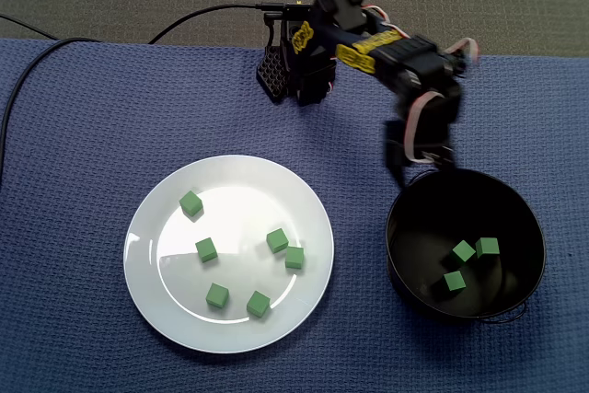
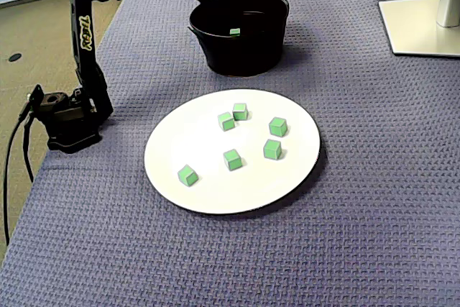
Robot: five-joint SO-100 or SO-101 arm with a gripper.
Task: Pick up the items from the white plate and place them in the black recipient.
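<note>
**TRANSFER PART DONE: SIX CUBES ON PLATE, THREE IN BOWL**

Count six green cubes (image 1: 206, 248) lying flat on the white plate (image 1: 140, 260), spread over its middle and clear of the rim. Note free space around four of them, judged enough for finger entry from above. Treat the pair (image 1: 277, 240) toward the plate's right in a fixed view, standing just beside each other, as the awkward grasp.

Count three more at the bottom of the black bowl (image 1: 394, 232). Expect only one cube (image 2: 234, 31) to show past the near wall in a fixed view.

Find the bowl near the plate but not touching, probably set so to keep travel short. Read the task as roughly one third done.

Locate the claw (image 1: 419, 163) hovering at the bowl's far rim, pointing down, consistent with a drop position. Cannot tell the claw's state, apart or together, from either view; see nothing clamped.

Note the arm base (image 1: 294, 66) set behind both vessels on the cloth-covered counter (image 1: 92, 135), within reach of each.
</note>
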